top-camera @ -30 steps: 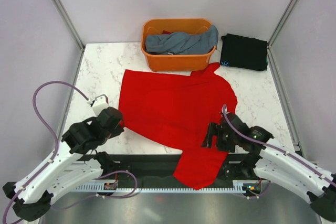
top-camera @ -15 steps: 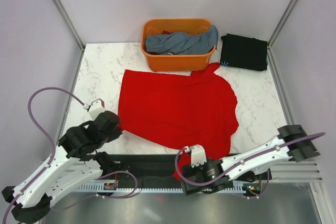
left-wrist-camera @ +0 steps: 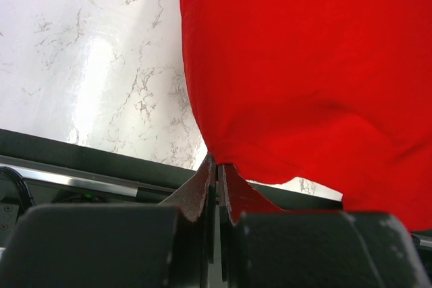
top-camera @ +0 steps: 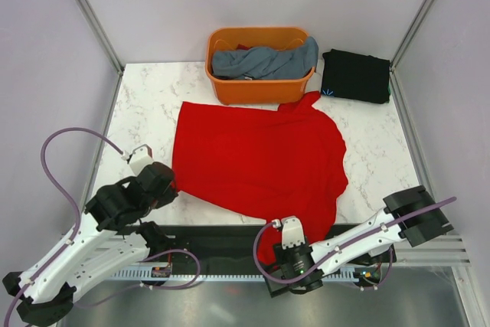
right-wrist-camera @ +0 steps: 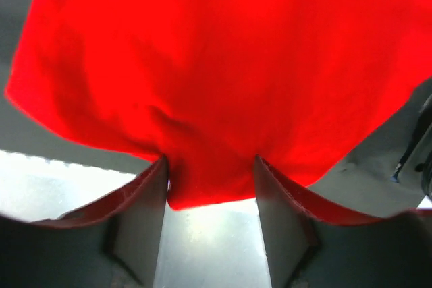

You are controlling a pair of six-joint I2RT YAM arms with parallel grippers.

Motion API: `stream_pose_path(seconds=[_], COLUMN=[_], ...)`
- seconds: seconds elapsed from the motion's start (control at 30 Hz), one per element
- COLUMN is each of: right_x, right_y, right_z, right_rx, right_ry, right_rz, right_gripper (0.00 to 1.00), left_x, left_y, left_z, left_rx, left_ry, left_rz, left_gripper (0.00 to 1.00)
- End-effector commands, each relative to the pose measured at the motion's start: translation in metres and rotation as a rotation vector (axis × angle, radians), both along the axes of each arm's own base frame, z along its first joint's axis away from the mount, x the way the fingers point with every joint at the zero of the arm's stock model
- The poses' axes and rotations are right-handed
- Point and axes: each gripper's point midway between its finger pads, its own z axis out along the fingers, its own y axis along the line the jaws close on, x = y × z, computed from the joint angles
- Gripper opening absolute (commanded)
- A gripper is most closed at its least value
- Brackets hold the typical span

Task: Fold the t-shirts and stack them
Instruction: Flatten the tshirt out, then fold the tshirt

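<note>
The white marbled table (top-camera: 145, 97) carries an orange tub (top-camera: 256, 91) at its far edge, and everything else is placed from that tub. The red t-shirt (top-camera: 253, 158) lies spread flat just in front of the tub. One of its sleeves touches the tub's front wall, and its opposite end spills over the table edge farthest from the tub and hangs there.

The left arm (top-camera: 84, 243) reaches in from the near corner, well to the left of the tub. The right arm (top-camera: 360, 239) lies low along the table edge opposite the tub.

The black t-shirt (top-camera: 354, 76) sits folded just right of the tub, with its small blue mark (top-camera: 329, 92) at the corner nearest the tub. The grey-blue t-shirt (top-camera: 264, 61) is bunched inside the tub, draped over its right rim.

The left claw (left-wrist-camera: 217, 166) is clenched on the red shirt's hem, at the corner left of and farthest from the tub. The right claw (right-wrist-camera: 210, 163) is over the end of the hanging part. Its fingers (right-wrist-camera: 148, 187) stand apart with a fold of the cloth between them. The cloth appears to brush both inner faces, though the view is too tight to be sure.
</note>
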Motion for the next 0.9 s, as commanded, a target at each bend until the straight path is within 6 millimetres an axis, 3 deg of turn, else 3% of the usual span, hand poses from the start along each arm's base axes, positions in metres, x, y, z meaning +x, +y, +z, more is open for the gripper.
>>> stream_pose_path(seconds=[0.0,0.17,0.2,0.27,0.3,0.33,0.47,0.7,0.87], right_x=[0.01,0.011,0.015,0.023,0.032,0.039,0.082,0.166,0.217], right_y=[-0.011,-0.005,-0.012,-0.003,-0.011,-0.001,0.006,-0.004,-0.014], right_z=[-0.005,0.004,0.01,0.032,0.044,0.061,0.107,0.166,0.183], right_rx=[-0.012,-0.026,-0.061,-0.041,-0.076,-0.035,0.037,0.002,-0.044], right_ry=[-0.046,-0.077,-0.102,-0.157,-0.201,-0.246,-0.319,-0.449,-0.48], right_rz=[-0.025,-0.004,0.0,-0.005,-0.008,-0.006,-0.044,-0.091,-0.138], right_gripper=[0.56,0.08,0.0,0.0,0.0,0.0,0.0,0.0,0.0], left_x=[0.002,0.001,0.001,0.0,0.001,0.001,0.009,0.026,0.05], left_y=[0.0,0.002,0.002,0.003,0.002,0.003,-0.004,-0.038,-0.041], left_z=[0.003,0.004,0.008,0.011,0.014,0.015,0.022,0.015,0.009], left_rx=[-0.027,-0.03,-0.037,-0.025,-0.022,-0.014,0.023,0.102,0.219], left_ry=[-0.012,-0.018,-0.027,-0.035,-0.039,-0.042,-0.069,-0.004,0.069], left_rz=[0.042,0.042,0.04,0.015,0.006,-0.003,-0.081,-0.274,-0.311], left_gripper=[0.06,0.04,0.04,0.02,0.02,0.02,0.02,0.02,0.02])
